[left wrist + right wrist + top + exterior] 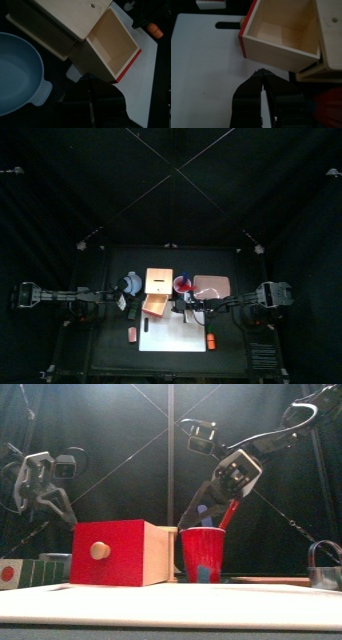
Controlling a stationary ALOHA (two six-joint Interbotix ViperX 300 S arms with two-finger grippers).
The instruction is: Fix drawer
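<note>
The drawer is a light wood casing (163, 281) with its inner tray (156, 306) slid partly out towards the table's front. The tray is empty and has a red front with a round knob (100, 551). In the left wrist view the casing (70, 17) and the open tray (110, 47) lie just beyond my left gripper (87, 80), which looks shut and empty. In the right wrist view my right gripper (261, 75) is shut and empty, close to the tray's side wall (278, 52). The left gripper (130, 308) is left of the tray, the right gripper (185, 311) right of it.
A red cup (185, 285) stands right of the casing, with a pinkish tray (214, 286) to its right. A blue bowl (131, 282) sits left of the casing. A white board (174, 335) lies in front, with an orange item (211, 341) and a small red item (132, 333). A small basket with a handle stands at the right.
</note>
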